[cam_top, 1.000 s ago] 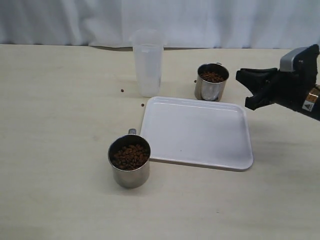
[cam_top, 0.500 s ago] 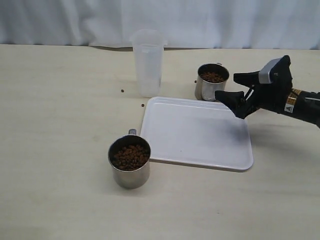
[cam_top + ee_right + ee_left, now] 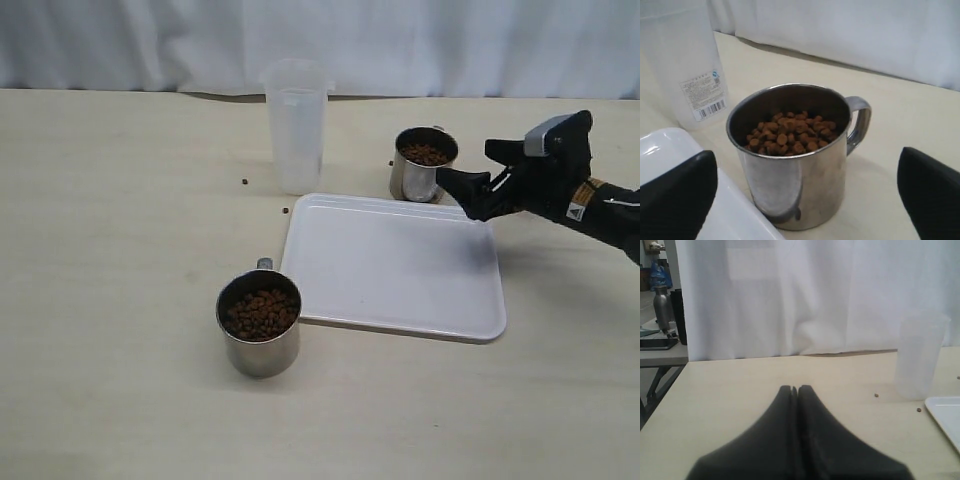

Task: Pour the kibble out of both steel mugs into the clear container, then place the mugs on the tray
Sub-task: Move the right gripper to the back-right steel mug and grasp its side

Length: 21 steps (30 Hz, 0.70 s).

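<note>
Two steel mugs hold brown kibble: the far mug point(image 3: 423, 164) point(image 3: 796, 155) stands behind the white tray point(image 3: 395, 265) point(image 3: 670, 150), the near mug point(image 3: 259, 321) off the tray's front left corner. The clear container point(image 3: 296, 125) point(image 3: 918, 356) point(image 3: 682, 65) stands upright to the left of the far mug. My right gripper point(image 3: 478, 176) point(image 3: 807, 200) is open just right of the far mug, its fingers point(image 3: 675, 195) spread wider than the mug, which sits ahead of them untouched. My left gripper point(image 3: 794, 390) is shut on nothing over bare table and does not show in the exterior view.
Loose pellets point(image 3: 244, 181) lie on the table left of the container, and three show in the left wrist view. A white curtain point(image 3: 320, 40) hangs behind the table's far edge. A side table with bottles point(image 3: 662, 315) stands beyond the table's end.
My right gripper has come down and moved left from the table's right side, closing in on the far mug with its jaws open. Nothing else has moved.
</note>
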{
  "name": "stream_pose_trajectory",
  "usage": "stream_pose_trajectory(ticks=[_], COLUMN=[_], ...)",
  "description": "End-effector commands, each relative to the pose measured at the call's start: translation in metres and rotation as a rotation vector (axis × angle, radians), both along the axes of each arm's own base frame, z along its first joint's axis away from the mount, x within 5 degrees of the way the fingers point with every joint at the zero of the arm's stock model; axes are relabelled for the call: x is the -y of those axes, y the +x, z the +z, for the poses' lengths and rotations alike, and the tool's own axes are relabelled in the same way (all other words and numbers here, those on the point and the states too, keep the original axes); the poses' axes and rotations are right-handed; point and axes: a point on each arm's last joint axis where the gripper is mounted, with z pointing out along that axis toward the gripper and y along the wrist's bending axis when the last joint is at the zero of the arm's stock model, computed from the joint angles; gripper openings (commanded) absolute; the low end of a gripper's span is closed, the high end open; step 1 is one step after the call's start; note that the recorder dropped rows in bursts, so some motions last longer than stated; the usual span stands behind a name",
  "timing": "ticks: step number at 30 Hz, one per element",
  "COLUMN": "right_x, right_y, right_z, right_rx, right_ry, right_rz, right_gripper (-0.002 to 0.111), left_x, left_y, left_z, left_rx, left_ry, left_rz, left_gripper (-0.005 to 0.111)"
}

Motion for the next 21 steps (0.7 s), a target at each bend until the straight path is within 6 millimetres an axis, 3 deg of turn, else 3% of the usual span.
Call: stream_pose_trajectory(ticks=[1, 5, 9, 13, 17, 21], right_x=[0.003, -0.002, -0.001, -0.006, -0.033, -0.05], right_y=[0.002, 0.009, 0.016, 0.02, 0.026, 0.031], right_z=[-0.013, -0.034, -0.05, -0.05, -0.047, -0.045], right_rx=[-0.025, 0.014, 0.001, 0.071, 0.146, 0.147], right_ry=[0.002, 0.115, 0.116, 0.064, 0.032, 0.055], right_rz=[-0.021, 0.024, 0.023, 0.053, 0.12, 0.067], right_gripper=[0.11, 0.11, 0.11, 0.11, 0.11, 0.11], left_x=[0.001, 0.001, 0.001, 0.001, 0.001, 0.001], left_y=[0.0, 0.0, 0.0, 0.0, 0.0, 0.0], left_z=[0.0, 0.0, 0.0, 0.0, 0.0, 0.0], left_rx=[0.011, 0.009, 0.009, 0.009, 0.009, 0.009], left_ry=[-0.001, -0.001, -0.001, -0.001, -0.001, -0.001], left_rz=[-0.01, -0.01, -0.01, -0.01, -0.01, -0.01], left_gripper=[0.0, 0.0, 0.0, 0.0, 0.0, 0.0])
